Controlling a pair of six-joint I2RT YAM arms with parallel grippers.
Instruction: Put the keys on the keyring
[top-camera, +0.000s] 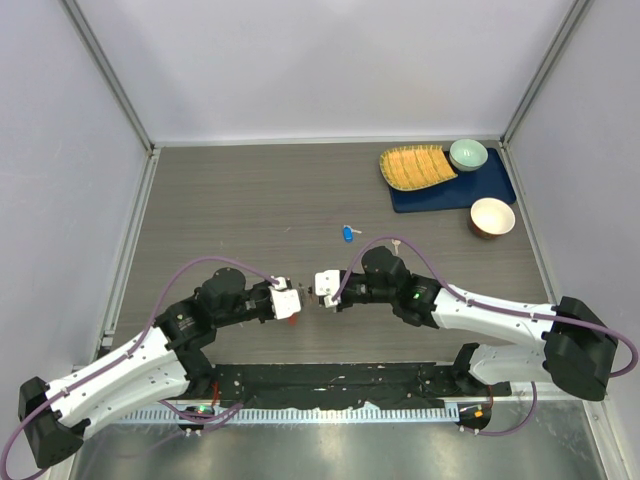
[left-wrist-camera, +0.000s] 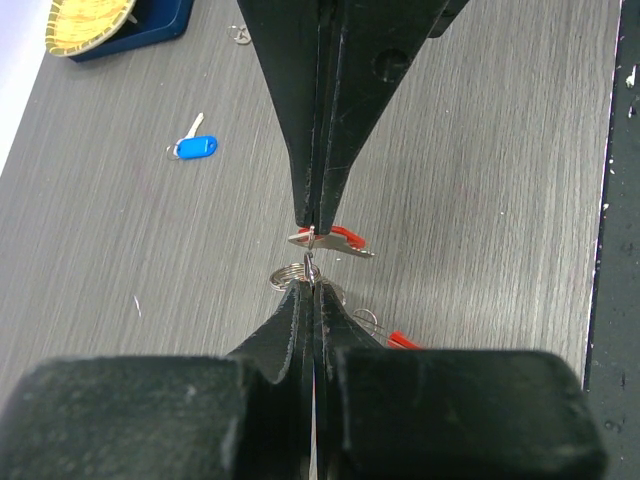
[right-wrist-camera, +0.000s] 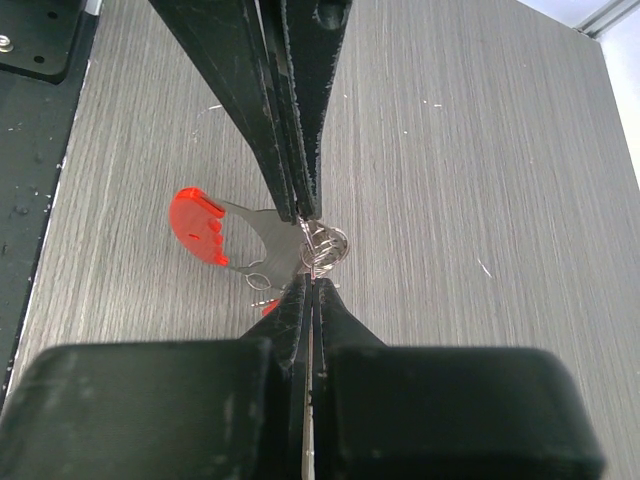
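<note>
1. Step in hand (judged): threading red-headed key (right-wrist-camera: 195, 228) onto keyring (left-wrist-camera: 288, 272). Both seemingly held high above the table, well apart from blue tray (top-camera: 497, 188), leftward of it and toward the arm bases.
2. Left gripper (left-wrist-camera: 308, 290): pressed fully together, apparently pinching the keyring's wire loop at the very tips.
3. Right gripper (right-wrist-camera: 310, 285): likewise pressed together, apparently pinching a thin piece of wire. Tips of the two claws almost touching.
4. Method advised: hold the loop steady with the left. Feed the key's hole along the wire by small turns of the right wrist rather than pushes (thin wire, likely to spring out of a tip pinch). No loosening of either grip until the hole sits past the split.
5. Keyring, appearance: small, thin, silvery coils, glinting. Red fob (left-wrist-camera: 405, 340) below it, mostly hidden behind the left finger.
6. Other stock: blue-headed key (top-camera: 348, 234) flat on the table, between keyring and blue tray. Small silvery piece (left-wrist-camera: 240, 36), probably the plain key, nearer the tray. Black-headed key not made out.
</note>
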